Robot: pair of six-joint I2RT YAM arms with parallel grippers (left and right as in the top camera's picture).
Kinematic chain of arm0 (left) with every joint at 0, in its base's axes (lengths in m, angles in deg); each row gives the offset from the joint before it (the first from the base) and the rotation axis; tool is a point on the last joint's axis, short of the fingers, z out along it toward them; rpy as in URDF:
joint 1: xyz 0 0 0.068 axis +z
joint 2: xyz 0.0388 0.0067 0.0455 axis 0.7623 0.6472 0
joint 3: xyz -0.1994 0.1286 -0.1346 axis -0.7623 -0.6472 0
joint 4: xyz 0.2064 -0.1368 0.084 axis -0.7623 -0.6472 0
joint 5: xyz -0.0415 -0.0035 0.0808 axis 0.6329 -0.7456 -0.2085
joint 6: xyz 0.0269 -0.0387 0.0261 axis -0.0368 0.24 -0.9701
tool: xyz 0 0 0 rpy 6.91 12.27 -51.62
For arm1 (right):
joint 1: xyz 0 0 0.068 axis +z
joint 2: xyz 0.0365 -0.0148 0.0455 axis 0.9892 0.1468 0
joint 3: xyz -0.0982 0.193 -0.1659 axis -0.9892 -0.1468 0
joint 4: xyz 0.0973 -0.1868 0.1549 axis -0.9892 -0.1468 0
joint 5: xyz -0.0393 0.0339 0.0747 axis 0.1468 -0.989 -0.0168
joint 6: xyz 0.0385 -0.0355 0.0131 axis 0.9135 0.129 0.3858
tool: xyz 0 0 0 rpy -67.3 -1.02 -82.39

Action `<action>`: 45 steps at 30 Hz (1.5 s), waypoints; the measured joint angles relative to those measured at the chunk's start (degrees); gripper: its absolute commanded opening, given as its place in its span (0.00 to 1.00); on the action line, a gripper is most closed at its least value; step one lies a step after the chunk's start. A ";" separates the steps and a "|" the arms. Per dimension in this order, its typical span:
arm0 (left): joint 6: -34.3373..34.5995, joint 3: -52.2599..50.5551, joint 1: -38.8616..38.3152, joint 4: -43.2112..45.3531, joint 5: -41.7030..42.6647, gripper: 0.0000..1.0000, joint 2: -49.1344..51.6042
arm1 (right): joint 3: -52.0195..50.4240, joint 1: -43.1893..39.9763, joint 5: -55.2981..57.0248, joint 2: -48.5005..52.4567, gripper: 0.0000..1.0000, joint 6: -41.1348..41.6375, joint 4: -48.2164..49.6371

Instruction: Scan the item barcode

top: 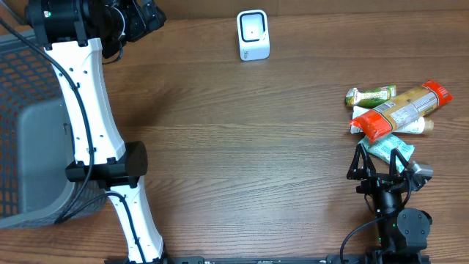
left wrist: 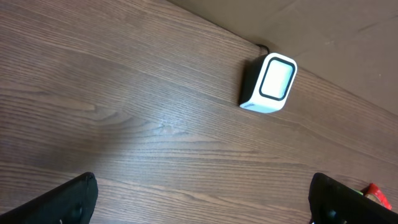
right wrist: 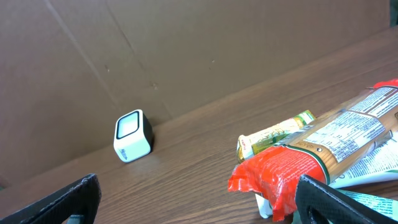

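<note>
The left jaws and right jaws both stand wide, holding nothing. The right jaws sit just short of the pile on the worktop [top: 242, 147], where a long red-ended packet [top: 403, 110] lies over a green bar [top: 371, 96], a white tube [top: 414, 127] and a teal sachet [top: 388, 149]. I'd take the top packet across its narrow width, lift it clear, then turn its label toward the white barcode scanner [top: 253, 35], well apart at the far edge.

Brown wood-grain tabletop [top: 242, 147], plain brown cardboard wall [right wrist: 186, 50] standing along its far edge, grey mesh basket [top: 22, 81] at the left side, soft even light.
</note>
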 measured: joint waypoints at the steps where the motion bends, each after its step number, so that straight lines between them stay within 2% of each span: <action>1: 0.00 0.00 0.00 -0.02 0.00 1.00 0.00 | 0.00 0.02 0.00 0.00 1.00 0.00 -0.02; 31: 0.00 -0.85 -1.44 0.09 0.00 1.00 -0.35 | 0.00 0.00 0.00 0.00 1.00 -0.02 -0.02; 35: 0.00 -11.26 -4.70 0.72 -0.02 0.99 -6.12 | 0.00 0.00 0.00 0.00 1.00 0.00 -0.09; 36: 0.00 -18.45 -7.10 0.13 0.00 1.00 -10.78 | 0.00 0.00 -0.02 0.00 1.00 0.00 -0.07; 39: -0.02 -29.31 -12.63 0.55 -0.02 1.00 -19.82 | 0.00 0.00 0.00 0.00 1.00 0.02 -0.07; 42: -0.46 -38.32 -19.04 1.11 -1.86 0.99 -29.59 | 0.00 0.02 0.00 0.00 1.00 0.00 -0.07; 45: -1.38 -45.72 -23.52 5.51 -6.36 1.00 -38.80 | 0.00 0.00 0.00 0.00 1.00 0.00 -0.09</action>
